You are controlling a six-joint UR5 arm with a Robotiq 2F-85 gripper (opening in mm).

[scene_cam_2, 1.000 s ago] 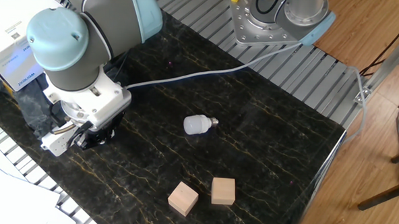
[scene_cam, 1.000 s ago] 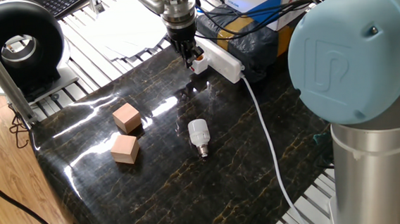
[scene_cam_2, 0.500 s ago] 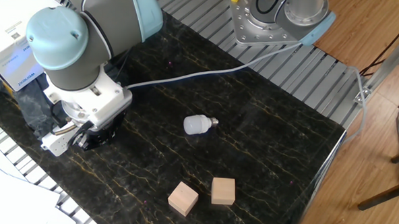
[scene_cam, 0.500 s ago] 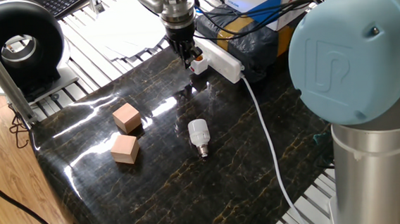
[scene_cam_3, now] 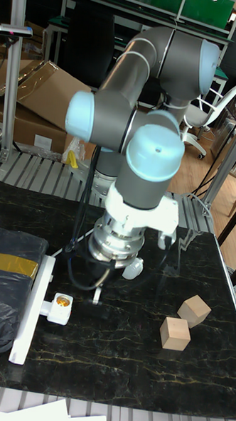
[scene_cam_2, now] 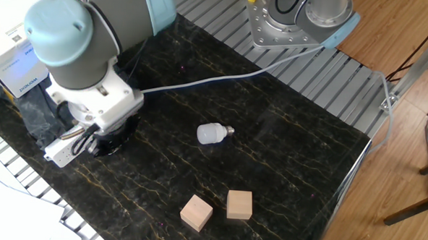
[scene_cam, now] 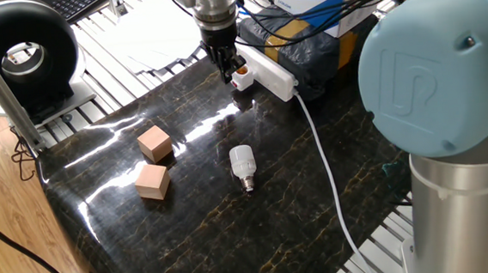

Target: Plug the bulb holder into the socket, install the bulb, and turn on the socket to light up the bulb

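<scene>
While the gripper hovers at the bulb holder seated against the socket, it is not gripping it. The bulb lies loose on the tabletop; a careless approach could roll it.

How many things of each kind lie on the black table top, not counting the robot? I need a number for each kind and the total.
Wooden blocks: 2
Bulb: 1
Power strip: 1
Bulb holder: 1
Black-wrapped package: 1
Total: 6
</scene>
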